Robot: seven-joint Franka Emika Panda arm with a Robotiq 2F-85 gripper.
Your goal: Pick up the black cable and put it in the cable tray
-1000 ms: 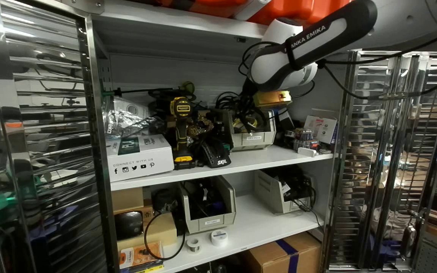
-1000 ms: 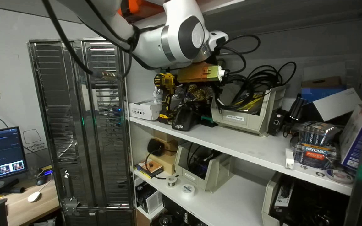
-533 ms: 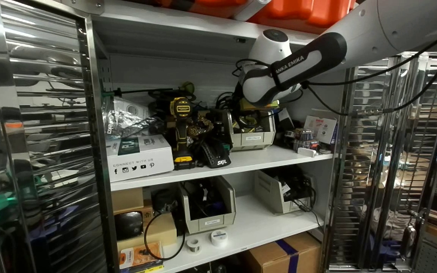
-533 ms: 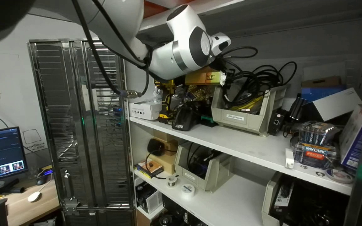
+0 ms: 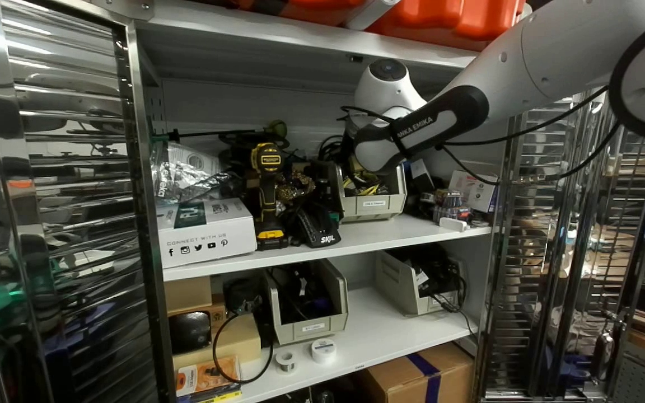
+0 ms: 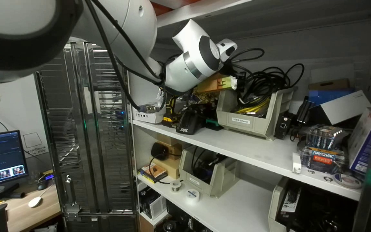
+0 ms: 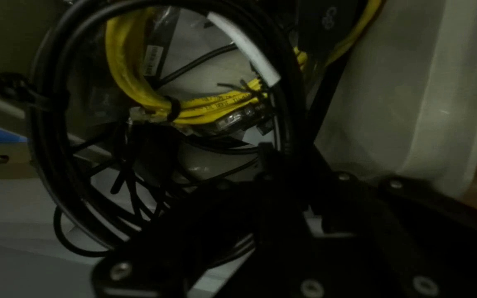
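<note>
In an exterior view, the gripper (image 6: 241, 83) hung over the mouth of the USB & Ethernet cable tray (image 6: 253, 127), which lay at about five o'clock below it. I judged the pick-up done and the carry nearly so; lowering, letting go and backing out were left. Black loops (image 6: 274, 82) crowded that spot, so I could not tell whether the load already touched the tray's contents.

In an exterior view, the arm (image 5: 437, 120) reached in from two o'clock and hid the grasp.

In the wrist view, the gripper entered from six o'clock, closed down with the black cable (image 7: 292, 103) pinched at about four o'clock on its coil; darkness blurred the exact gap. The cable looked thick and glossy, wound in a tidy ring, with what seemed a black tie (image 7: 54, 101) at nine o'clock and a white strip (image 7: 244, 49) between one and two. Yellow cables (image 7: 207, 109) showed through the ring.
</note>
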